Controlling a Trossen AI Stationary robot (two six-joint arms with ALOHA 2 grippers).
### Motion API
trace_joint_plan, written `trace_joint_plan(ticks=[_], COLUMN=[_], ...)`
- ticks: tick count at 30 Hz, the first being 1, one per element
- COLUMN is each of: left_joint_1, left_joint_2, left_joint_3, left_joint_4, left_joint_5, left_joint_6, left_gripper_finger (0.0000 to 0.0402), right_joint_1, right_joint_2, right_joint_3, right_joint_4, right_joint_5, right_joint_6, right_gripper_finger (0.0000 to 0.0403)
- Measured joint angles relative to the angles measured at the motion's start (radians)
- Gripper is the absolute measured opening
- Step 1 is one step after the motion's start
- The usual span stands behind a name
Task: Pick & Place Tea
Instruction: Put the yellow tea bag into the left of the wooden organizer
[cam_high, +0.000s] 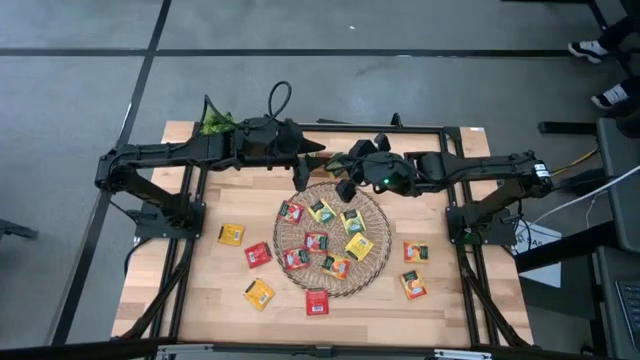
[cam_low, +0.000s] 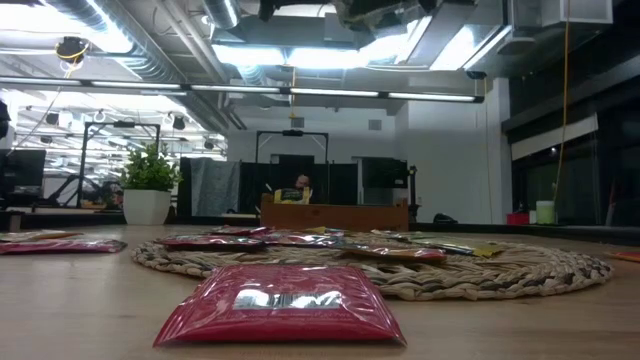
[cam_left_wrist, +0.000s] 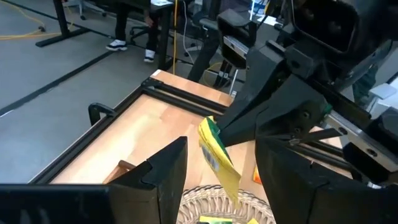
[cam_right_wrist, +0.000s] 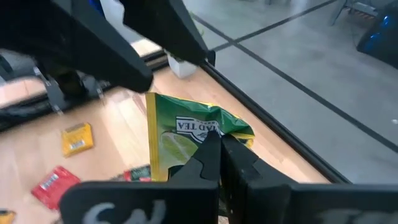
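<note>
Left gripper (cam_high: 300, 177) hovering over mat's (cam_high: 372, 275) far-left rim, fingers spread, grasping nothing. Right gripper (cam_high: 343, 188) hanging just beside it, clenching yellow-green sachet (cam_right_wrist: 193, 140) above mat. Remaining sachets (cam_high: 316, 242) lying on mat and table (cam_high: 180, 290).

— Lower part of the green-and-yellow sachet (cam_right_wrist: 186, 146): hidden behind the right claw (cam_right_wrist: 219, 144), pinched shut on it. Lettering only partly readable.
— Same sachet seen edge-on from the left claw (cam_left_wrist: 214, 180); face not visible.
— Both claws cut off above the low view.
— Person (cam_low: 301, 186) beyond the bench: too small.
</note>
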Motion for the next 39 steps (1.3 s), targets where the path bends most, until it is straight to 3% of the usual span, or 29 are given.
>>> trace_joint_plan(ticks=[22, 27, 33, 39], left_joint_1=[0.0, 0.0, 0.0, 0.0], left_joint_2=[0.036, 0.035, 0.035, 0.028], left_joint_3=[0.001, 0.001, 0.001, 0.001], left_joint_4=[-0.045, -0.049, -0.05, -0.056], left_joint_5=[0.022, 0.022, 0.023, 0.014], left_joint_6=[-0.04, -0.037, 0.009, 0.034], left_gripper_finger=[0.0181, 0.0134, 0.0019, 0.0006], right_joint_1=[0.0, 0.0, 0.0, 0.0], right_joint_2=[0.009, 0.009, 0.009, 0.009], right_joint_3=[0.0, 0.0, 0.0, 0.0], right_joint_4=[0.028, 0.034, 0.035, 0.037], right_joint_5=[0.011, 0.011, 0.014, 0.014], right_joint_6=[-0.035, -0.035, -0.032, -0.075], right_gripper_finger=[0.0002, 0.0002, 0.0007, 0.0023])
